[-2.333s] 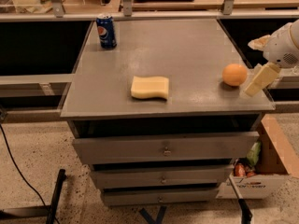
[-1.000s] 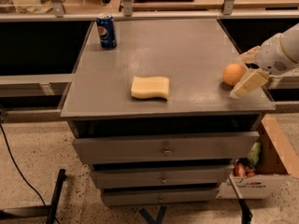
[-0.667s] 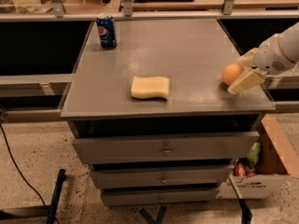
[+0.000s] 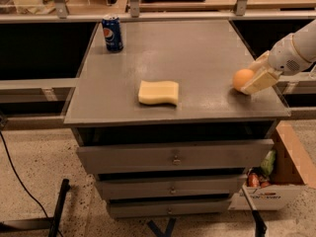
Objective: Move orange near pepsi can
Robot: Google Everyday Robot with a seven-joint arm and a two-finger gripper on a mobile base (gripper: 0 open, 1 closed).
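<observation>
The orange point(image 4: 241, 77) sits on the grey tabletop point(image 4: 197, 48) near its right front edge. My gripper point(image 4: 253, 74) reaches in from the right and is partly closed, with one pale finger behind the orange and the other in front of it, close against the fruit. The orange rests on the table. The pepsi can point(image 4: 112, 33), blue with a round logo and silver top, stands upright at the far left corner of the table, far from the orange.
A pale yellow sponge point(image 4: 158, 93) lies in the middle front of the tabletop. Drawers point(image 4: 173, 157) sit below the top. A cardboard box point(image 4: 289, 164) with items stands on the floor at the right. A railing runs behind the table.
My gripper has moved left and closer to the orange, so its fingers now sit on either side of the fruit. The orange, can and sponge have not moved.
</observation>
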